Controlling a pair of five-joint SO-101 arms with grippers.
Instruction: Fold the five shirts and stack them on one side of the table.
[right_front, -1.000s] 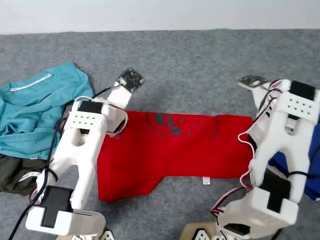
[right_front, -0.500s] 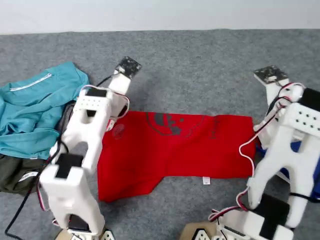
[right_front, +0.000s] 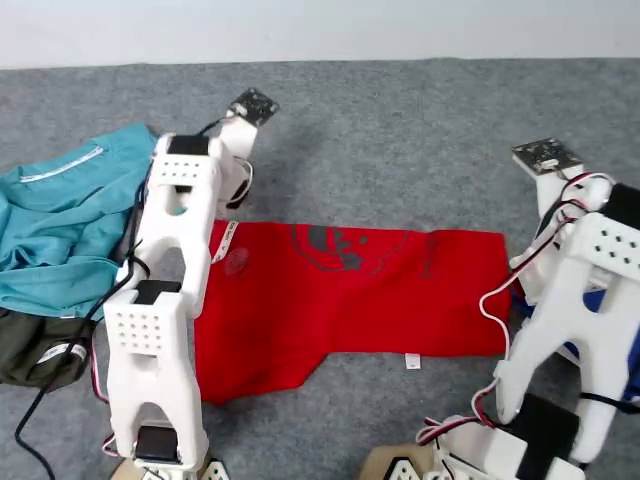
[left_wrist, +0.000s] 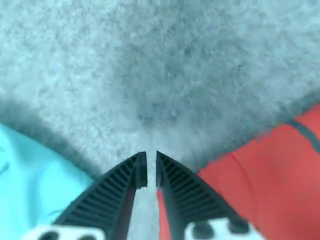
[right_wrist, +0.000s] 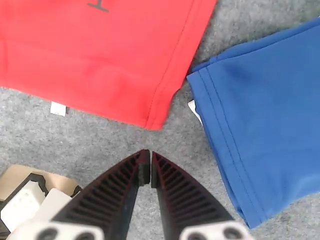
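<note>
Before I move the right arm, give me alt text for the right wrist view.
The right gripper, shut and empty, hangs over bare grey table just short of a corner of the red shirt. A blue shirt lies right beside the red one.

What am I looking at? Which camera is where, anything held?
Two small white robot arms sit side by side at a grey table. One picture looks down from a fixed camera above; the other two come from cameras on each arm's wrist, looking along its gripper. A red shirt lies flat between the arms, a crumpled teal shirt and a dark garment beside the left arm, a blue shirt beside the right. The left gripper is slightly open and the right gripper is shut, both holding nothing.
</note>
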